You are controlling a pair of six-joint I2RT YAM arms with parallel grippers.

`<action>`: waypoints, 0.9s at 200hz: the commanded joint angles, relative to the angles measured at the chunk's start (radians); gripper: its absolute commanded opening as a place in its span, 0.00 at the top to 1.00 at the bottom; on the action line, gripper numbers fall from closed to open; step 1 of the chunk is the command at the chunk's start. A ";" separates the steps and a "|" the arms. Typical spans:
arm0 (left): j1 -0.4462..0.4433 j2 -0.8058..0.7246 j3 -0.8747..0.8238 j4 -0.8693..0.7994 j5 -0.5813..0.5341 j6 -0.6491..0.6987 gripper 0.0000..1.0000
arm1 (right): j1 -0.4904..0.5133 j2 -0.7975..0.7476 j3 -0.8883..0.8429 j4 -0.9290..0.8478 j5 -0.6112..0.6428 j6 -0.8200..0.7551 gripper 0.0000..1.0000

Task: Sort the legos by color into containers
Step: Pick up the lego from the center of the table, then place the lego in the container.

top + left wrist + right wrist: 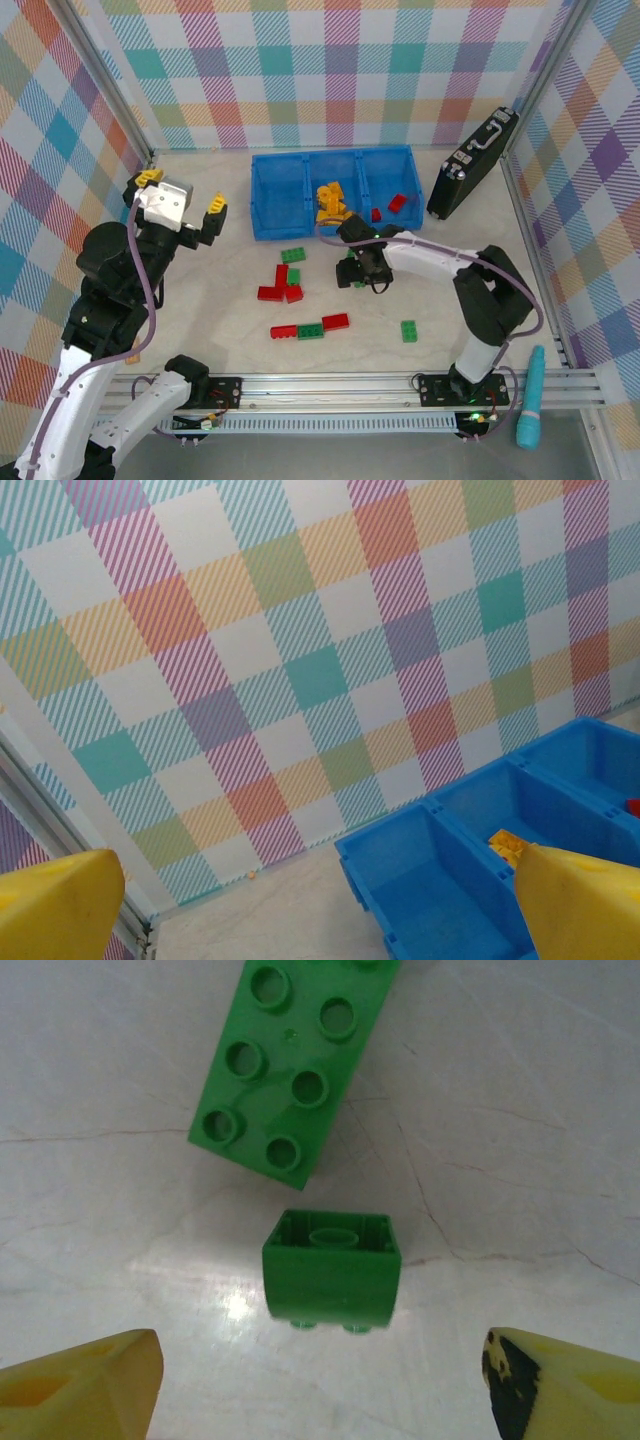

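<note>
The right jaws are held spread over the tabletop [520,1110]; a small green brick [331,1272] is seen between them, lying on its side, untouched. A longer green brick [290,1065] lies just beyond. The left jaws are spread also.

green legos [330,1278]: smooth glossy plastic, soft highlights
table top [520,1110]: pale, smooth, faint hairline veins, slight sheen
blue bin [400,900]: smooth plastic, low gloss
right gripper fingertips [80,1390]: yellow, matt, one scuffed black
front rail [330,385]: ribbed bare metal
walls [300,630]: matt printed plaid
</note>
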 commanded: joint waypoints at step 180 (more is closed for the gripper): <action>0.007 -0.016 -0.004 0.039 -0.037 0.044 0.00 | 0.016 0.291 0.842 -0.293 -0.006 -0.280 0.69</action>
